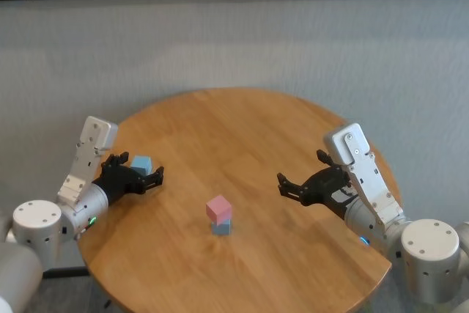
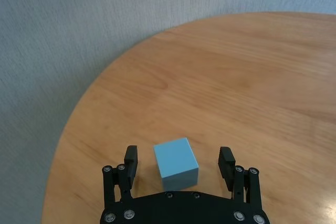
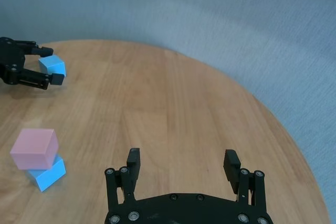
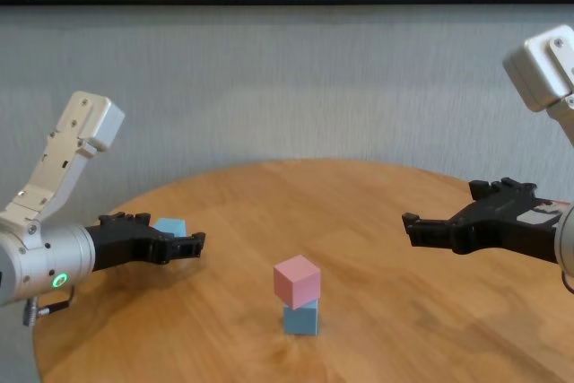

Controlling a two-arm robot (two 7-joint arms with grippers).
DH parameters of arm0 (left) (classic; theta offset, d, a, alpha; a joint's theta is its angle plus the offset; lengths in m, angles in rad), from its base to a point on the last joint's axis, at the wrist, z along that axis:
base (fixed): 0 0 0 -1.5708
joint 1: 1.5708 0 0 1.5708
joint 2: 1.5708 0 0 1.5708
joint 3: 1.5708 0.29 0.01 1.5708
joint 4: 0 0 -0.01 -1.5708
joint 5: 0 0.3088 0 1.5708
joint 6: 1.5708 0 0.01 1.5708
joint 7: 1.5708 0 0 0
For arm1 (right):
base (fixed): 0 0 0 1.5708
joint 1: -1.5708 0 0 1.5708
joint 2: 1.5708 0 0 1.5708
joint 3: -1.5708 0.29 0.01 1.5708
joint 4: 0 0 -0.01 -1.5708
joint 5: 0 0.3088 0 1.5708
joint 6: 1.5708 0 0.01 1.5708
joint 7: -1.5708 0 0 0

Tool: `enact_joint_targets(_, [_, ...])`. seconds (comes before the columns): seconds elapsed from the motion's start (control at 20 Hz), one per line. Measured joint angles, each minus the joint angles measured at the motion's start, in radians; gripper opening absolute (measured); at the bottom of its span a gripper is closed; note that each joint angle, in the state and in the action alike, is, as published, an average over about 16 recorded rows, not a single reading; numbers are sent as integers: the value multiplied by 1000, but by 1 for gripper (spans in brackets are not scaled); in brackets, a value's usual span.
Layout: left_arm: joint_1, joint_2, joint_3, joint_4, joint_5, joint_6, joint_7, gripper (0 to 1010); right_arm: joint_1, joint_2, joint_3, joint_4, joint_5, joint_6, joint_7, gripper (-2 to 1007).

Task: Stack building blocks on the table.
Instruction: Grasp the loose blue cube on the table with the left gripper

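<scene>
Nearest the head camera, at the lower corners of the frame, sit the two arm bases; each arm reaches inward over the desk (image 1: 242, 119), a round surface of honey-coloured wood planks filling the middle of the head view. A grey textured wall (image 1: 234, 42) covers the upper half of the frame behind it.

Left gripper (image 1: 154, 174): positioned at left centre of the head view, low over the desk near its left rim. Its fingers stand apart, one on each side of a light blue block (image 1: 141, 164). In the left wrist view this block (image 2: 176, 162) rests on the wood in the lower centre of the frame, between the two fingertips, with a visible gap on each side; the fingers do not touch it.

Right gripper (image 1: 282, 184): positioned at right centre of the head view, above the desk, pointing toward the middle. Its fingers are spread wide with nothing between them. The right wrist view shows only bare wood between the two fingertips at the bottom of the frame.

Block stack: lower centre of the head view, between the two grippers and well apart from both. A pink block (image 1: 218, 208) sits on top of a second light blue block (image 1: 221, 227), which rests on the desk. The pink block is turned slightly relative to the one beneath it.
</scene>
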Motion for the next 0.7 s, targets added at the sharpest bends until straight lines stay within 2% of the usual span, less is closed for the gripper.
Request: enact_joint_targets(0.7, [-45, -13, -18, 104, 12, -53, -14, 990, 0, 0, 0, 0, 0, 0, 0, 1005])
